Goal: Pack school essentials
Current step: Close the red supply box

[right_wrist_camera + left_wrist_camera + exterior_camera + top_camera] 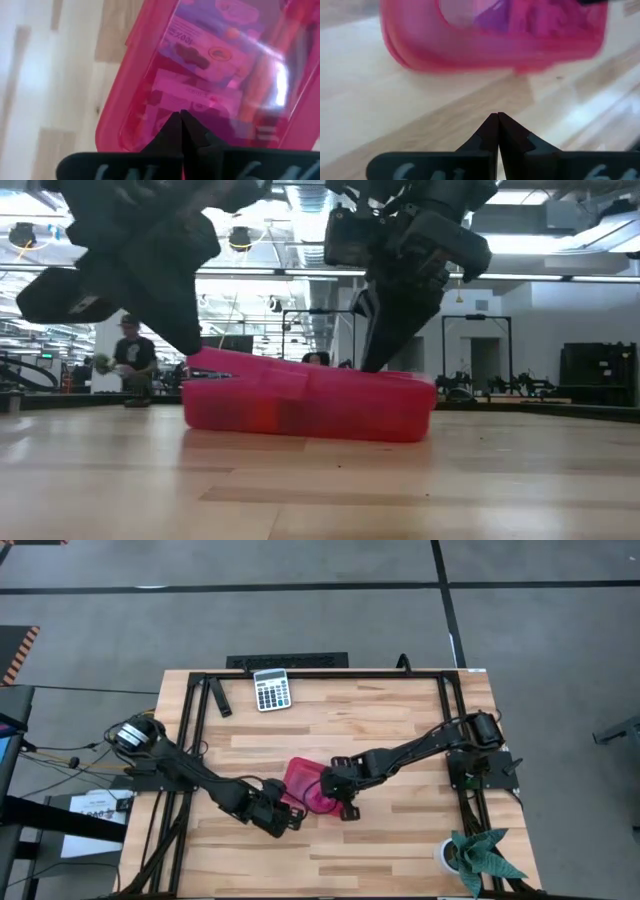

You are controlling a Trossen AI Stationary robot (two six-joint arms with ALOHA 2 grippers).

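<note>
High view showed a wooden worktop [400, 830] with a red case [308, 785] lying near its middle. The left claw [285, 818] sat low beside the case, on the side nearer the front edge, and its two fingers were pressed together with nothing between them. The right claw [340, 802] was right over the other end of the case, and its fingers were together too, holding nothing. From the right wrist, the clear red lid was not fully shut, and things showed through it: two printed packets [210, 55], one next to the other, and some long thin sticks [270, 85] along one side of the case, maybe pencils, but the red lid made them hard to tell. From table height the case [310, 405] lay flat on the wood with both dark arms coming down to it. A grey calculator [271, 690] lay near the back edge, well apart from the case. A small green plant [480, 855] stood at the front right corner. A person [130, 360] stood far back in the room.
</note>
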